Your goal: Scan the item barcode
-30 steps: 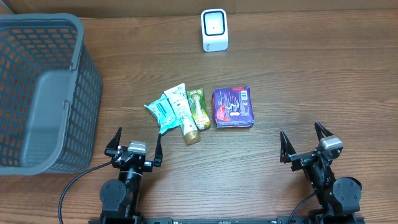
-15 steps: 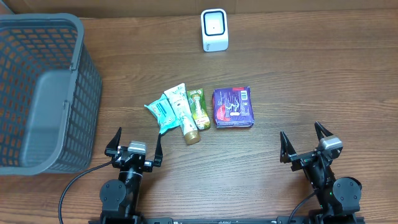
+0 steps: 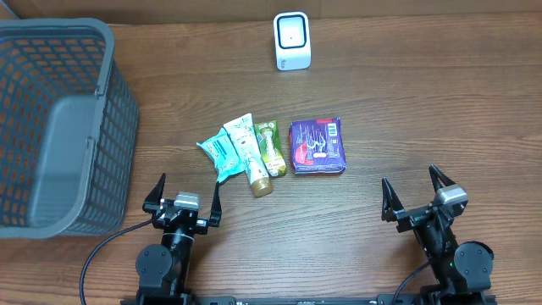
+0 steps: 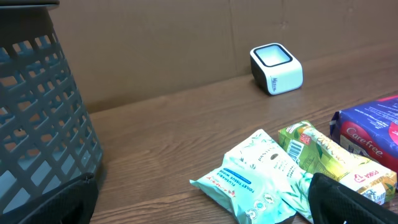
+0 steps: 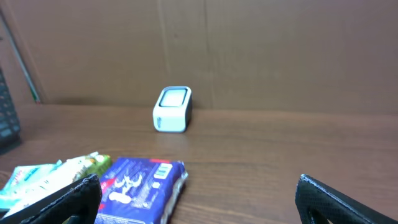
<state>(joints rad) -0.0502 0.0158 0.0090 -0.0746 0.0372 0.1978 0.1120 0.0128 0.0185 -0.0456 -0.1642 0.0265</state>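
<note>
Four items lie in a row mid-table: a teal wipes pack (image 3: 218,152), a white tube (image 3: 251,158), a green packet (image 3: 271,147) and a purple pack (image 3: 318,146). The white barcode scanner (image 3: 292,41) stands upright at the far edge. My left gripper (image 3: 187,190) sits open near the front edge, just short of the wipes pack (image 4: 258,177). My right gripper (image 3: 411,181) is open at the front right, apart from the purple pack (image 5: 140,186). Neither holds anything. The scanner (image 4: 277,67) shows in the left wrist view, and the scanner (image 5: 172,109) in the right wrist view too.
A large grey mesh basket (image 3: 59,127) fills the left side of the table, close to my left gripper. A brown cardboard wall (image 5: 249,50) stands behind the scanner. Bare wood (image 3: 423,102) lies right of the items.
</note>
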